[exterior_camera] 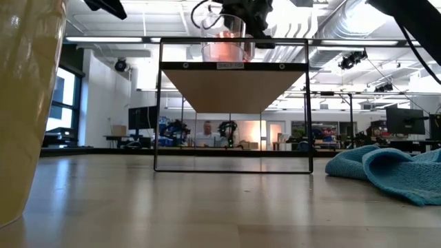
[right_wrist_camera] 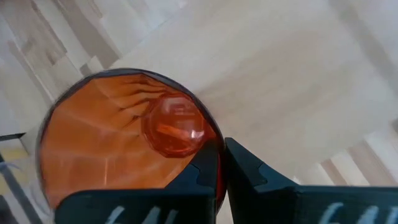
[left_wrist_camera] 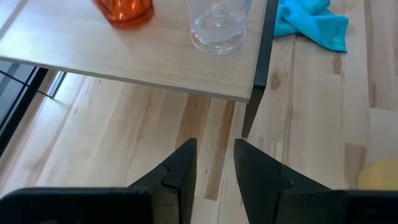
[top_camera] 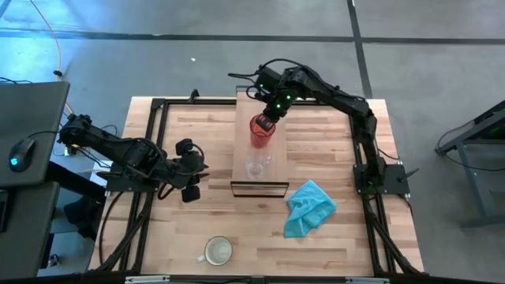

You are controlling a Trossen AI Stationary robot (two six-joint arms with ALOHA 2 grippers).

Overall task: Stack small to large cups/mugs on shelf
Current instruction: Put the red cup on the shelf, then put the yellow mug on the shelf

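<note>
While the right tool point(top_camera: 267, 120) pinches the rim of the red cup point(top_camera: 261, 132), one finger inside and one outside, the cup stands on the shelf point(top_camera: 246, 114) near its middle; the wrist view looks straight down into the cup point(right_wrist_camera: 124, 137); the clear glass point(top_camera: 257, 166) stands on the same shelf, just beside the red cup toward the front end, apart from it; the mug point(top_camera: 218, 252) sits on the worktop point(top_camera: 347, 237) near its front edge, well apart from the shelf; the cloth point(top_camera: 309, 207) lies on the worktop right of the shelf's front end; the left tool point(top_camera: 192, 169) hangs left of the shelf, fingers point(left_wrist_camera: 180, 171) slightly spread, holding nothing.
</note>
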